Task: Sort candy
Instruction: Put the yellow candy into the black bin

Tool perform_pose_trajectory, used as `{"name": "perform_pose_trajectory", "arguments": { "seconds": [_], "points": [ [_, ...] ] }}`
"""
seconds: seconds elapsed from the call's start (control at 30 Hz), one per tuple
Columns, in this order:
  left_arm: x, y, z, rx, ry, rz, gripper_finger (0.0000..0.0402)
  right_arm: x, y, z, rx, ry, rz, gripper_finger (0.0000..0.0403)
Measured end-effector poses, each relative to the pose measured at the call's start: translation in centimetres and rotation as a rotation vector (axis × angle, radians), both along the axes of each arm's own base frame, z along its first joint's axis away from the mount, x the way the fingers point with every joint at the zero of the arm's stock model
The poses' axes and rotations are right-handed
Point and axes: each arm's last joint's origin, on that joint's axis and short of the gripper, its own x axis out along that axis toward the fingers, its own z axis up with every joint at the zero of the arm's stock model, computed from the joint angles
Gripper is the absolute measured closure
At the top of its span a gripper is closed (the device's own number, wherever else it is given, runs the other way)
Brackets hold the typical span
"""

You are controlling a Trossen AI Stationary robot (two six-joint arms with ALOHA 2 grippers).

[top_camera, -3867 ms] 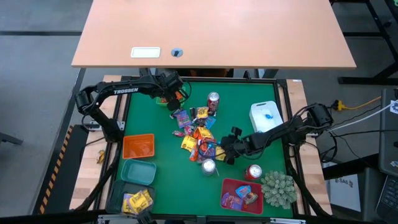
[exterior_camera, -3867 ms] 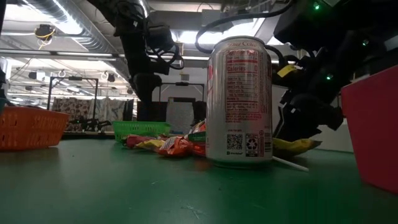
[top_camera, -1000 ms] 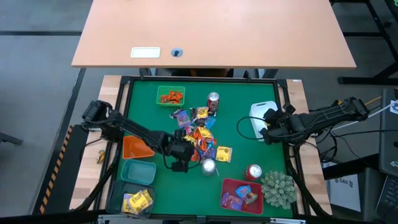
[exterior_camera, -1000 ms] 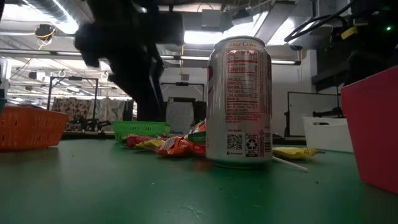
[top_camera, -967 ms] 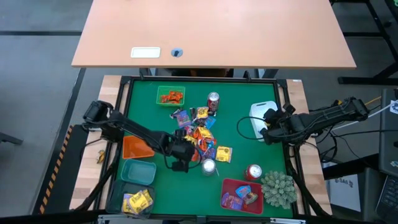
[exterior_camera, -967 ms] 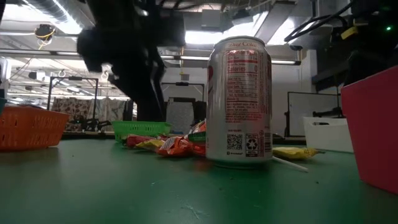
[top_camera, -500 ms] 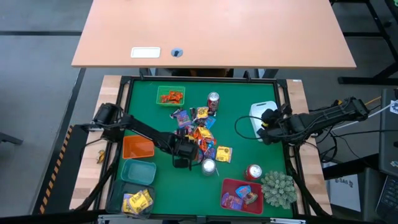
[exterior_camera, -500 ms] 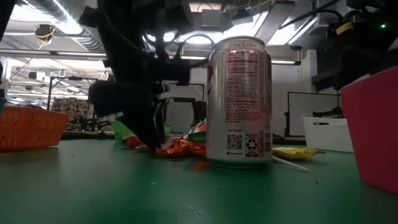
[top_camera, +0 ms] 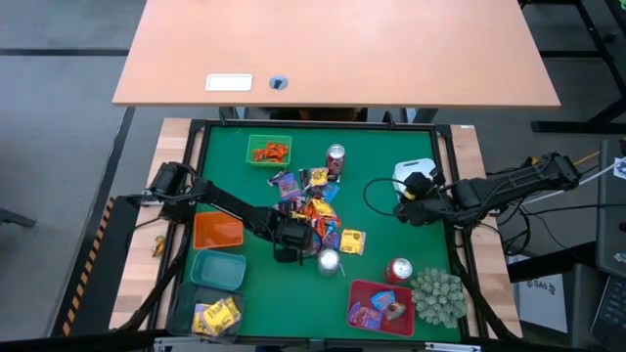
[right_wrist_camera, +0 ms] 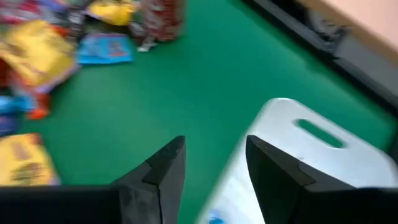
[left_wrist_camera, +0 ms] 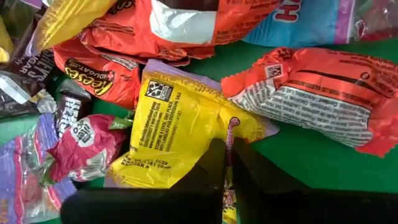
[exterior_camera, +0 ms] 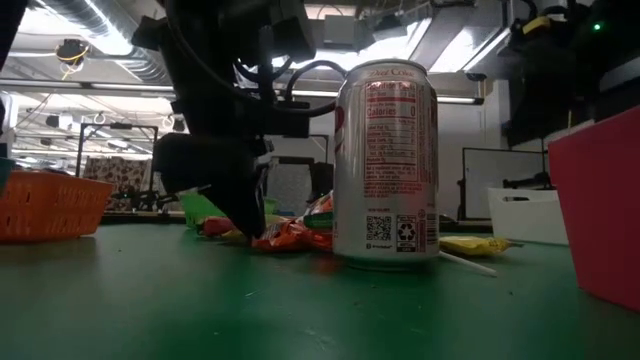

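The left gripper (left_wrist_camera: 227, 163) has its jaws closed on the edge of a yellow packet (left_wrist_camera: 177, 127) at the near side of the candy pile (top_camera: 311, 207); in the low view it (exterior_camera: 252, 228) reaches down to the surface just left of the near can (exterior_camera: 386, 163). Orange packets (left_wrist_camera: 323, 96) lie touching the yellow one, with a red sweet (left_wrist_camera: 81, 144) and purple wrappers beside it. The pile sits mid-surface (top_camera: 381, 156), between the far can (top_camera: 335, 156) and the near can (top_camera: 328, 260).

The right gripper (top_camera: 402, 210) hangs with open jaws, holding nothing, at the pile-side edge of the white bin (right_wrist_camera: 297, 155), right of the pile.

Left of the pile stand an orange bin (top_camera: 217, 231), a teal bin (top_camera: 217, 268) and a bin of yellow candy (top_camera: 216, 315); a green bin (top_camera: 268, 150) sits beyond it, a red bin (top_camera: 382, 305) nearer.
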Motion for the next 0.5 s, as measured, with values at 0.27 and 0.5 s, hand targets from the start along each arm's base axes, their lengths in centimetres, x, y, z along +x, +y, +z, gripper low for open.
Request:
{"name": "perform_pose_trajectory", "arguments": {
  "seconds": [0.27, 0.5],
  "points": [
    [-0.3, 0.1, 2.5, -0.021, -0.009, -0.001, 0.04, 2.1, 1.0, 0.1, 0.083, -0.052, 0.186, 0.0235],
    [-0.7, -1.0, 8.5, -0.061, -0.021, -0.002, 0.0401, 4.4, 2.1, -1.1, 0.128, -0.013, 0.348, 0.0235]
  ]
}}
